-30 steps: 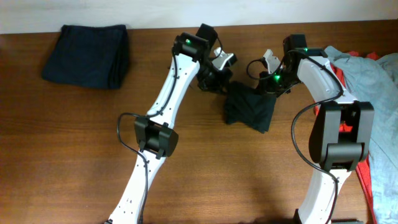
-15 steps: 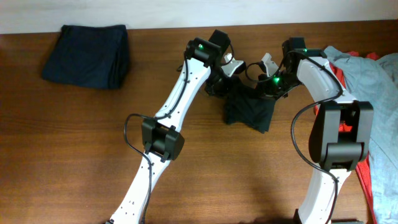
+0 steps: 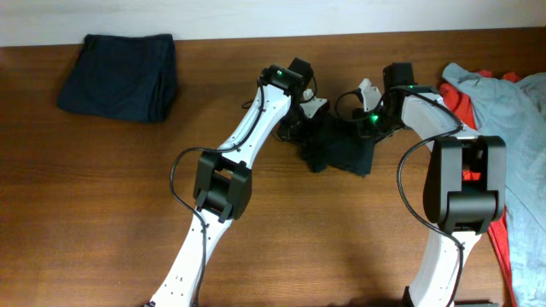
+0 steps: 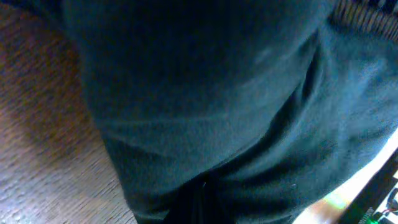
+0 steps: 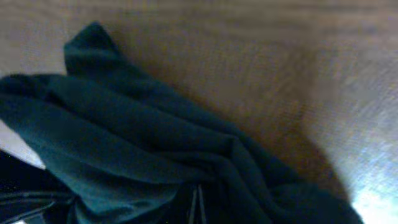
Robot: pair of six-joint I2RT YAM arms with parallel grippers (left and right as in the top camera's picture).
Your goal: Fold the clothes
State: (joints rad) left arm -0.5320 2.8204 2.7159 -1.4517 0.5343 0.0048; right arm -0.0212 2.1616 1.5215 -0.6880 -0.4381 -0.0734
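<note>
Clothes on a brown wooden table (image 3: 94,222), seen from overhead and from both wrists. A black garment (image 3: 339,152) lies crumpled in the upper middle of the overhead frame, bunched between the two arms. The left gripper (image 3: 299,131) meets the garment's left edge, its jaws pressed together and pinching the cloth. The right gripper (image 3: 368,128) meets the garment's upper right edge, its jaws likewise pressed together on the cloth.

In the left wrist view the black garment (image 4: 205,93) fills almost the whole frame, its folds drawn toward the lower middle edge. A strip of table (image 4: 37,155) shows at left. In the right wrist view the black garment (image 5: 124,149) spreads across the lower left half in long creases that gather at the lower middle edge. Bare table (image 5: 280,62) lies above and to the right.

A navy garment (image 3: 119,75) rests folded in the upper left of the overhead frame, well apart from both arms. At the right edge a pale grey-blue garment (image 3: 508,107) lies heaped over a red garment (image 3: 455,101).
</note>
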